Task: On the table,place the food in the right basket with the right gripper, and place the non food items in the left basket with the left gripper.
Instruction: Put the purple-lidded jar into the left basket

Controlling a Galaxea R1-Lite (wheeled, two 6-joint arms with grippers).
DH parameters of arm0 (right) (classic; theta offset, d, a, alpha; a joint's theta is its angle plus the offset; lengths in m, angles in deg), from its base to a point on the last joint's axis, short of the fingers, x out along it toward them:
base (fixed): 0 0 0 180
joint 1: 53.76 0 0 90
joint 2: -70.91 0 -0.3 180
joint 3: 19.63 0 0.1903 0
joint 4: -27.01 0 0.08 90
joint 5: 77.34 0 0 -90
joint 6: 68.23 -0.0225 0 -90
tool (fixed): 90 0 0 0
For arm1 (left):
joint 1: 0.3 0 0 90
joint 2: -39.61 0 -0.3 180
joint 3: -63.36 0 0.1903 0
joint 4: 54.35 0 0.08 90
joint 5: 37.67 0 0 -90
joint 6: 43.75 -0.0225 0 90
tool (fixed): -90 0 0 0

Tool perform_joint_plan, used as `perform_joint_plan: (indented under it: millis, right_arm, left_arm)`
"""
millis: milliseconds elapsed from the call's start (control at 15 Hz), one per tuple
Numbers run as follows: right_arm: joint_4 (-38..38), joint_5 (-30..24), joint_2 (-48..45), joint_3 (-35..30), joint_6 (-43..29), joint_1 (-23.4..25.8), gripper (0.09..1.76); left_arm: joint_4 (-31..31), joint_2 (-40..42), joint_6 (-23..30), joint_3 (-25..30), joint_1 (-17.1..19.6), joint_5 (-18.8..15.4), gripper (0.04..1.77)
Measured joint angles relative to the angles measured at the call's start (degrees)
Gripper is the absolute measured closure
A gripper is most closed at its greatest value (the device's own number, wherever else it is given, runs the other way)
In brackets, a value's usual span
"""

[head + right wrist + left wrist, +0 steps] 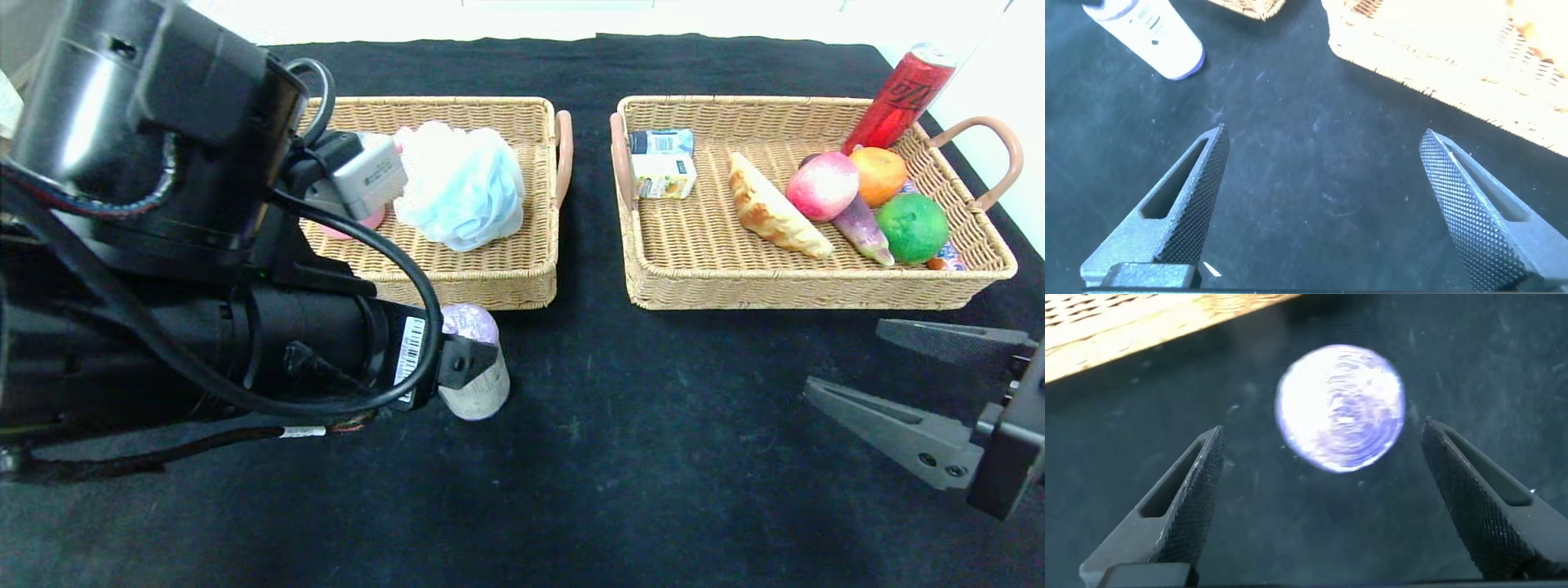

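Observation:
A small white bottle with a purple top (476, 376) stands on the black table in front of the left basket (490, 282). My left gripper (1321, 429) is open and hangs right above the bottle (1341, 407), which sits between and just beyond the fingertips, not touching them. In the head view my left arm hides most of that gripper. My right gripper (845, 358) is open and empty, low over the table in front of the right basket (816, 290). It also shows in the right wrist view (1323, 133), where the bottle (1155, 37) lies far off.
The left basket holds a blue bath pouf (461, 186) and a pink item (351, 224). The right basket holds milk cartons (663, 163), bread (771, 212), a peach (823, 186), an orange (880, 174), a lime (912, 227), an eggplant (865, 233) and a red can (902, 96).

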State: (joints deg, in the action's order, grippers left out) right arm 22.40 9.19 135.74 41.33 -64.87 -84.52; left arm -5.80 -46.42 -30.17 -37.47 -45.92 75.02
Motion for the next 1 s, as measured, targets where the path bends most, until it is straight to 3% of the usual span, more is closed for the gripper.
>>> perform_joint_plan:
  millis: [267, 733, 1000]
  right_arm:
    - [0.02, 0.0, -0.72, 0.05, 0.09, -0.05, 0.15]
    - [0.0, -0.1, -1.38, 0.09, 0.12, -0.06, 0.15]
    - [0.02, -0.1, -1.19, -0.15, 0.12, -0.06, 0.15]
  left_arm:
    - [-0.16, -3.52, 0.02, -1.48, -2.39, 5.42, 0.09]
    - [-0.61, -7.27, 1.41, -2.51, -2.28, 5.8, 0.09]
    - [-0.71, -7.66, 1.38, -2.1, -0.41, 5.17, 0.09]
